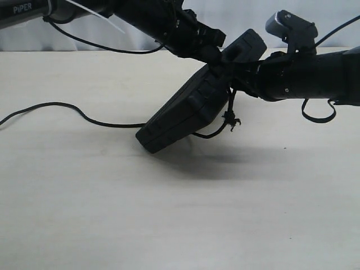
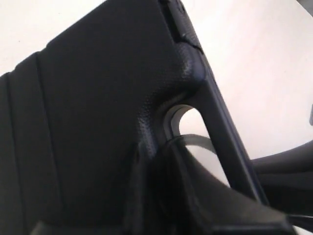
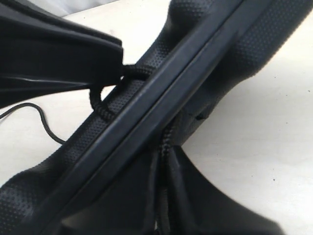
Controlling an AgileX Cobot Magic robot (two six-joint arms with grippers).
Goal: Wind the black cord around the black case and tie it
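Pale beige tabletop [image 1: 180,225] — matte, soft even light; white draped backdrop [image 1: 22,39] behind far edge.

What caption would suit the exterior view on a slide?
Left gripper and right gripper meet at the tilted black case's raised end; the black cord trails across the table.

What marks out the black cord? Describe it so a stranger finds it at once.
On the pale table, find the black case, tilted up between the two arms. The black cord trails across the tabletop from the left edge to that case and shows again at its right side, ending in a small dangling knot. Unlike the arms' cables, it lies on the table.
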